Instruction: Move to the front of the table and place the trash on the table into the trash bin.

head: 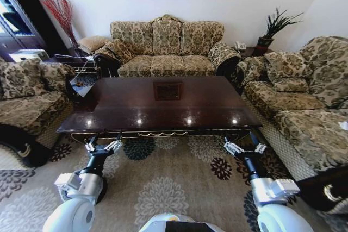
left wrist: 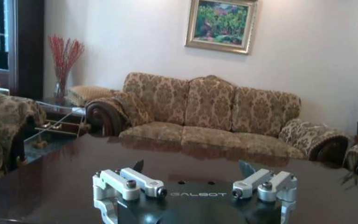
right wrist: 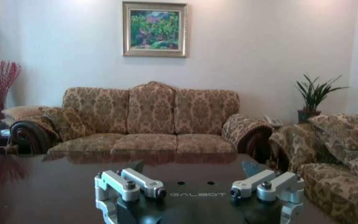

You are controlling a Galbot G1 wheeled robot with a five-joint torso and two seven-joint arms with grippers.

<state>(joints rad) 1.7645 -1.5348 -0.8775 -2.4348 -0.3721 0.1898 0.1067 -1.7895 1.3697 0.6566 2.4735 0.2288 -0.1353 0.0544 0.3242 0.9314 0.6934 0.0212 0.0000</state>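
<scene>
The dark glossy tabletop (head: 163, 107) stood just ahead of both tools, its carved front apron facing the robot. The left tool (head: 103, 146) hung low by the table's front-left corner, just beyond the apron line, and the right tool (head: 244, 148) matched it by the front-right corner. Each had its two fingers spread wide apart, gripping nothing. From the left tool (left wrist: 190, 173) and the right tool (right wrist: 193, 173) alike, the polished top stretched away level toward the three-seat sofa (head: 166, 47) behind the table. There were two arms, both reaching forward and slightly inward from the robot's shoulders, elbows bent low over the patterned carpet (head: 163, 188). One sofa flanked the table on each side. One inlaid square (head: 167, 91) marked the table's centre.
</scene>
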